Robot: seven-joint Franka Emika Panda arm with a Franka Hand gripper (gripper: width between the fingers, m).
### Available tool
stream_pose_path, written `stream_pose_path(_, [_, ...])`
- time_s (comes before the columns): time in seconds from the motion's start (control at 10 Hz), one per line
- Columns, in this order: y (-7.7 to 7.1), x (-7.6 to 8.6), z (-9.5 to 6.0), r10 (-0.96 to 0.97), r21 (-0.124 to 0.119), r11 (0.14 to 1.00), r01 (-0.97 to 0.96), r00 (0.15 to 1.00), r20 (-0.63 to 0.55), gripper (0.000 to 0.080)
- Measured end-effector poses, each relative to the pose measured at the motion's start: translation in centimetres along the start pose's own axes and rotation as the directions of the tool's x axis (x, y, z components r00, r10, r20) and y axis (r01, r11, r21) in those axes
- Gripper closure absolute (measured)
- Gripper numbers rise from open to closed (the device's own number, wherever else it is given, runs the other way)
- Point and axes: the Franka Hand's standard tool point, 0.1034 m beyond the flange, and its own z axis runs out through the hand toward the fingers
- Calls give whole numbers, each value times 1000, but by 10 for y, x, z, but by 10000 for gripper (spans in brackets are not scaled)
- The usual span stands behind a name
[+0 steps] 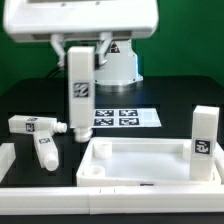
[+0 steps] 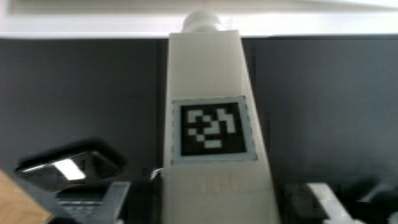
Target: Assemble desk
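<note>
My gripper is shut on the top of a white desk leg and holds it upright above the table, its narrow tip pointing down just left of the marker board in the exterior view. In the wrist view the leg with its square tag fills the middle, running away from my gripper, with a finger on either side. The white rimmed tabletop panel lies in front, toward the exterior view's right. Another leg stands upright at the panel's right corner. Two more legs lie on the table at the exterior view's left.
The marker board lies flat behind the panel. A long white border rail runs along the front and up both sides. The arm's base stands at the back.
</note>
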Motion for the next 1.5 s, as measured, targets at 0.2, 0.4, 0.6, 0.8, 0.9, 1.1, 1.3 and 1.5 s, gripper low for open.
stream_pose_path(0.2, [1,-13,18,-3,-71,997,-2,998,-67,515])
stream_pose_path(0.4, [1,-15,19,2,-60,998,-5,999,-51,515])
stream_pose_path(0.6, [3,-27,25,19,-52,998,-20,1000,-22,514])
stream_pose_path(0.8, [-5,-34,24,41,-7,999,-41,999,29,514])
stream_pose_path(0.9, [-9,-42,22,36,-2,999,-36,999,40,514])
stream_pose_path(1.1, [-15,-51,25,43,-4,999,-43,998,49,514])
stream_pose_path(1.3, [-13,-55,31,53,-6,999,-53,997,58,514])
stream_pose_path(1.5, [-15,-48,36,76,0,997,-76,996,55,514])
